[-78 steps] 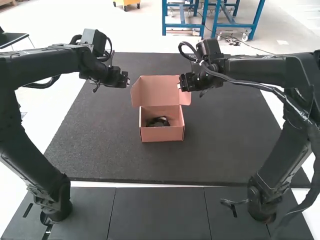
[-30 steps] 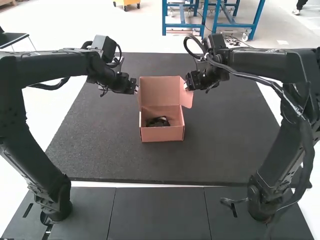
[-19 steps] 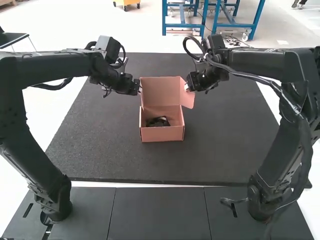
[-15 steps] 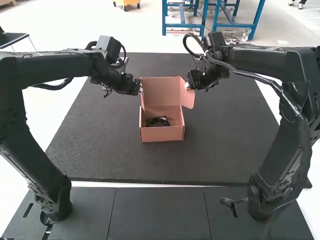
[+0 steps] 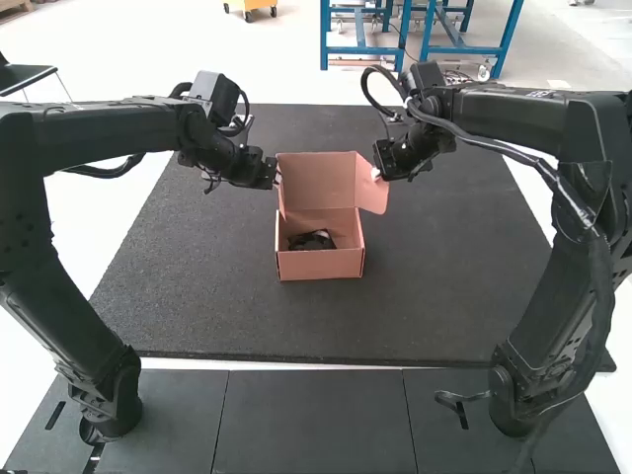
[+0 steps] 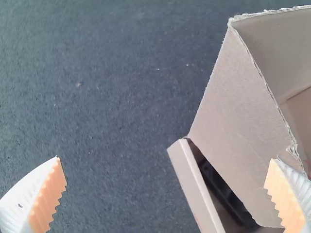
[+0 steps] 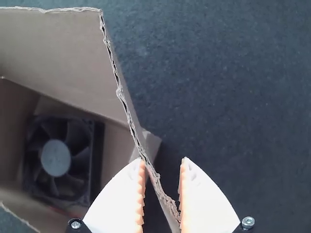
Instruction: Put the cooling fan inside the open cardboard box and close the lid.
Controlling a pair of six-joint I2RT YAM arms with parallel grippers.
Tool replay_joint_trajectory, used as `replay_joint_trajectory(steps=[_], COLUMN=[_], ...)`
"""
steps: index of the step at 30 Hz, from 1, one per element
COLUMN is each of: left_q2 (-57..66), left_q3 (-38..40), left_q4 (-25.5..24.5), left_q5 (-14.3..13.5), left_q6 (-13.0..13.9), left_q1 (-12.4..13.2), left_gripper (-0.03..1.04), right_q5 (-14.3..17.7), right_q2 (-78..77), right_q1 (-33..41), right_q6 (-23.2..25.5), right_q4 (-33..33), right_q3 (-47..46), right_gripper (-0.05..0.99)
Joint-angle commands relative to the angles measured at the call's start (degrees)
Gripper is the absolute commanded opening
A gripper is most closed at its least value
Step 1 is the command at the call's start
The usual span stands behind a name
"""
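The cardboard box (image 5: 319,259) stands in the middle of the black mat with its lid (image 5: 321,180) upright at the far side. The black cooling fan (image 5: 316,239) lies inside it, and the right wrist view looks down on the fan (image 7: 57,159) at the box's bottom. My left gripper (image 5: 265,174) hovers at the lid's left edge. Its fingers (image 6: 43,198) are spread wide open, with the lid (image 6: 243,121) between them untouched. My right gripper (image 5: 380,170) is at the lid's right side, its fingers nearly together around the side flap's torn edge (image 7: 158,182).
The black mat (image 5: 188,276) covers the table around the box, with free room on all sides of it. Dark base plates (image 5: 316,425) lie along the near edge between the two arm bases.
The left gripper has moved right, up to the lid's left edge. The right gripper has shifted slightly right and away with the side flap. The box has stayed in place.
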Motion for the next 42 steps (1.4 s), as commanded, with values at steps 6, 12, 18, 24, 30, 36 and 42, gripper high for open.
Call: replay_joint_trajectory(steps=[6,12,18,24,30,36,42], left_q2=[-0.4,-0.4,-0.67,-0.67,-1.1,-1.19,-1.19], left_q3=[1.19,1.1,1.1,1.19,0.75,0.22,-0.75], left_q4=[0.2,0.38,0.38,0.11,-0.33,-0.77,-2.0], left_q5=[0.66,0.66,0.58,0.58,0.58,0.75,1.72], left_q6=[-0.84,-1.19,-1.54,-1.72,-1.54,-1.54,-1.02], left_q1=[-0.62,-0.88,-1.24,-1.24,-1.24,-1.24,-1.32], left_gripper=[0.97,0.97,0.97,0.97,0.97,0.97,0.97], right_q5=[-3.64,-5.31,-6.98,-8.74,-9.27,-9.18,-9.18], right_q2=[-0.56,-0.39,0.32,1.99,3.74,4.27,4.45], right_q1=[0.02,0.54,1.6,3.27,5.11,5.9,5.9], right_q6=[1.12,1.21,1.83,3.67,4.64,4.82,4.82], right_q4=[-1.58,-2.99,-3.34,-3.34,-3.25,-3.34,-4.04], right_q3=[3.27,3.62,3.45,3.45,3.8,4.33,4.5], right_gripper=[0.06,0.04,0.04,0.03,0.02,0.01,0.0])
